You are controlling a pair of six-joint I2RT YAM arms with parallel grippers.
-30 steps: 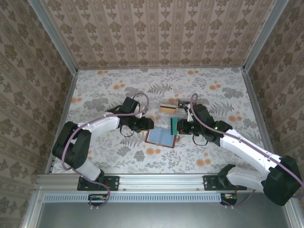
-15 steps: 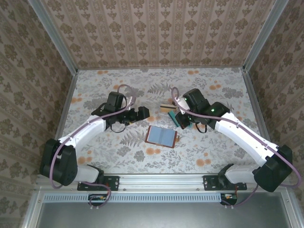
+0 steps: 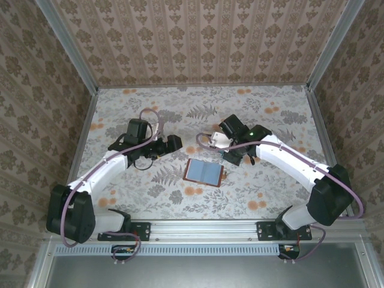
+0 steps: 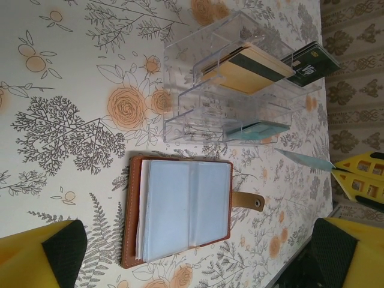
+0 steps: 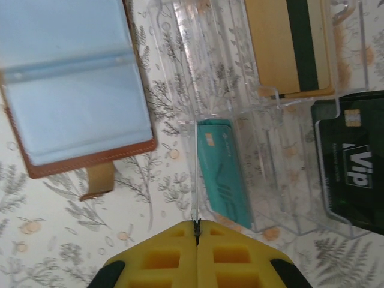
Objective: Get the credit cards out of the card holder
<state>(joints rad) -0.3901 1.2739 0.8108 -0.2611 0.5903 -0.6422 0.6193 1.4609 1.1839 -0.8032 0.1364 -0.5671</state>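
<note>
The card holder (image 3: 204, 172) (image 4: 186, 210) (image 5: 72, 90) lies open and flat on the floral table, blue-grey sleeves up and strap out to one side. My left gripper (image 3: 173, 144) hovers to its left, open wide, its yellow fingers (image 4: 42, 258) well apart with nothing between them. My right gripper (image 3: 231, 156) (image 5: 197, 231) is shut on a thin credit card (image 5: 196, 180) (image 4: 303, 159) seen edge-on, at the near edge of the clear tray (image 5: 264, 198). In the tray lie a teal card (image 5: 225, 174), a tan card with a dark stripe (image 5: 288, 45) and a dark card (image 5: 354, 162).
The clear plastic tray (image 3: 217, 139) (image 4: 198, 90) stands just behind the card holder, with upright dividers between its slots. Patterned walls and metal rails (image 3: 81, 144) close the table on three sides. The right arm's cable (image 3: 207, 137) loops over the tray.
My left gripper has opened and drawn back left from the card holder. My right gripper, still shut on a card, has turned, staying close to the tray.
</note>
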